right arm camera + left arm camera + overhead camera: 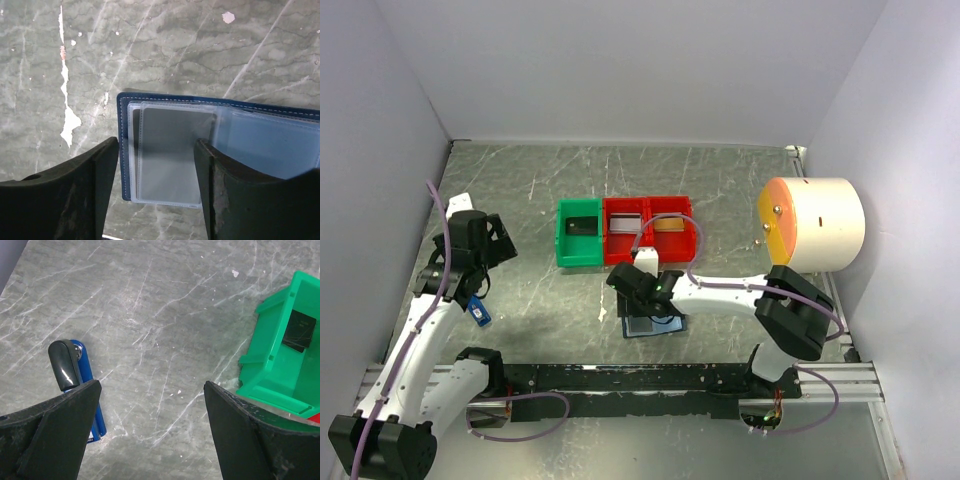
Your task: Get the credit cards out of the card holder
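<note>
When taken from biggest to smallest: grey tabletop first, scratched, carrying all else. Then white drum with orange face, on its side, right of the red bin and apart from it; no evident share in the job. Red bin itself twin-pocketed, with green bin touching its left wall. Both judged to be drop-off places, one card to a pocket.

Right arm stretched in low from the right, ending on the near side of the red bin. Right jaws part-open, gripping nothing, poised over the holder with one finger either side of its outer clear sleeve, probably to pinch there. Left arm well left of the red bin. Left jaws spread wide and empty over bare tabletop, likely parked out of the way.

Holder flat and open on the tabletop, just on the near side of the red bin without touching it, sleeves up so as to be reachable from above. Front sleeve cloudy grey; impossible to tell if loaded or empty.

Grey card in the red bin's left pocket, tan card in its right, dark card in the green bin. Smallest, blue tag, far left of the red bin, by the left arm.
</note>
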